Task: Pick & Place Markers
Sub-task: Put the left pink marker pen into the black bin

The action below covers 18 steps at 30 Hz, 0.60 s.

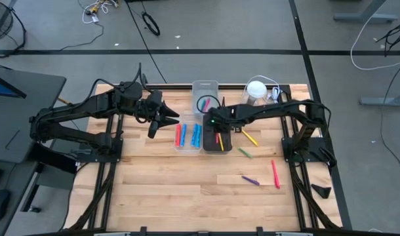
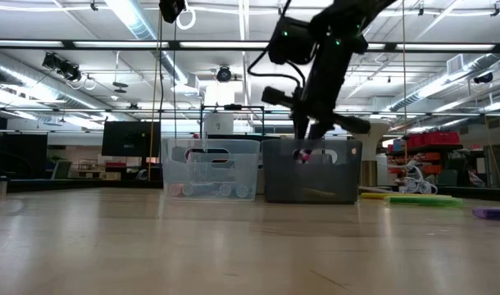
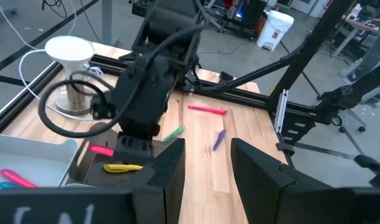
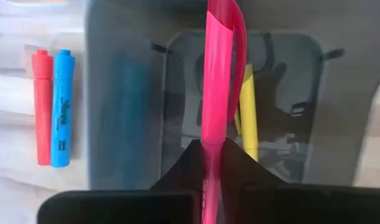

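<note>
My right gripper [image 1: 216,128] hangs over the dark bin [image 1: 227,145], shut on a pink marker [image 4: 216,74] that points down into it. A yellow marker [image 4: 248,112] lies on that bin's floor. Beside it, the clear bin [image 1: 187,148] holds red [image 4: 42,106] and blue markers [image 4: 62,109] lying flat. On the table right of the bins lie a yellow [image 1: 250,137], a green [image 1: 244,153], a purple [image 1: 250,179] and a pink marker [image 1: 275,174]. My left gripper [image 1: 162,121] waits open above the table, left of the clear bin. My right gripper pinches the pink marker between its two fingers near the marker's upper end [image 4: 210,149]. The fingers come from above, slanting steeply down, and the marker runs on along them past their tips. Its lower end [image 2: 302,156] is inside the dark bin, above the floor.
A second clear bin [image 1: 204,86] stands behind the two in use, with a dark cable loop [image 1: 206,103] over it. A white-lidded cup [image 1: 256,88] stands at the far right. Bare wood lies toward the near edge [image 1: 187,196].
</note>
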Tool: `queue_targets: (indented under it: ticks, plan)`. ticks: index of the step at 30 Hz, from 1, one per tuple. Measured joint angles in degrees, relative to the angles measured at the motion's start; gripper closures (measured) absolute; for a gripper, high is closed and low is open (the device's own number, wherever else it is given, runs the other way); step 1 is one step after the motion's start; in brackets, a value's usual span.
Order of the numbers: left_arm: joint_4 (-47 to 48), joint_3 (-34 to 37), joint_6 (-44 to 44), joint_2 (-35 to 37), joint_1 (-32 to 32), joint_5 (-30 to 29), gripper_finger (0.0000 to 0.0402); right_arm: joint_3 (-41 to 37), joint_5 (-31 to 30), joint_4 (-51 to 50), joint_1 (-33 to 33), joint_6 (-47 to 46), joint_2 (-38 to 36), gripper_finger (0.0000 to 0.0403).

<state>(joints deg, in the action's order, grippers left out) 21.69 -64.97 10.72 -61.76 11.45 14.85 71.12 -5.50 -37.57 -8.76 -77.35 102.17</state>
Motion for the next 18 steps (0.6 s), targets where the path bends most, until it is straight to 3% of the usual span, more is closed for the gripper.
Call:
queue_targets:
  ticks: [6,13,18]
  plan:
    - [0.0,0.0,0.0,0.0,0.0,-0.2,0.0266,-5.8,2.2,6.7,-0.2,-1.7,0.0,0.0387]
    - [0.0,0.0,-0.6,0.0,0.0,-1.1,0.0266,-6.4,2.8,7.7,-0.2,-1.5,0.0,0.0386]
    - [0.0,0.0,-0.8,0.0,0.0,-1.1,0.0266,-6.4,2.9,8.6,-0.2,-1.5,0.0,0.0347]
